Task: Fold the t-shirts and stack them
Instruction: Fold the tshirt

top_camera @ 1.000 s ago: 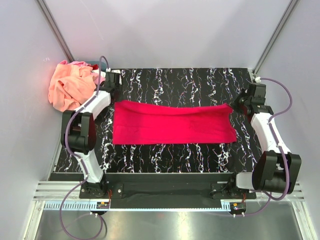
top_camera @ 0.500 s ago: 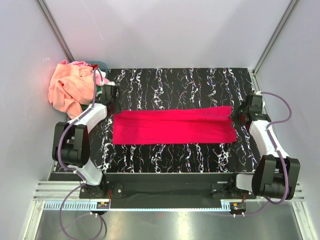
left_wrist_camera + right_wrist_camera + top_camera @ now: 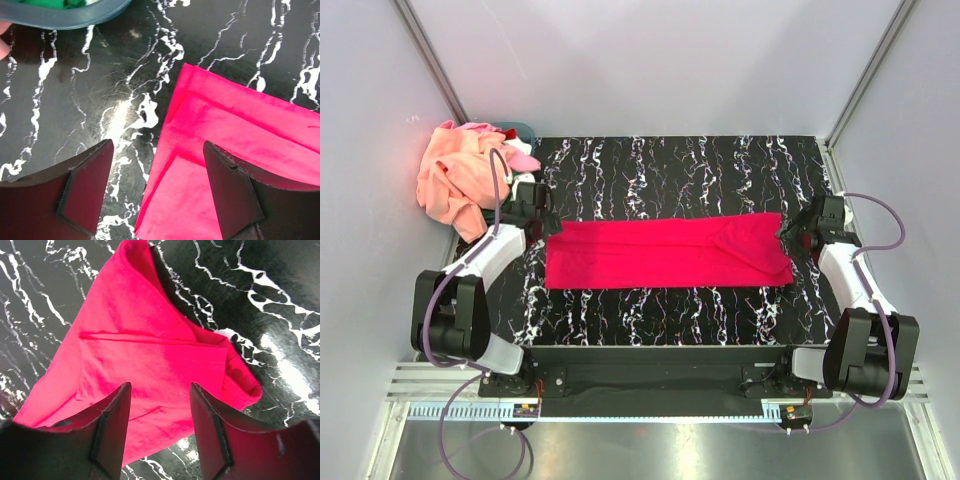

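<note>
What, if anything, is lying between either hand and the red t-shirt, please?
Nothing visible. The left hand, open, sits over the red t-shirt at its left edge, and the right hand, open, over its folded right end. Only cloth and bare table show beneath them.

Ahead of your left gripper [image 3: 157,145], bare table [image 3: 65,100] runs up to the teal basket [image 3: 60,19], which blocks. Ahead of your right gripper [image 3: 159,385], the crimson t-shirt [image 3: 150,340] bunches up, with open table rightward.
</note>
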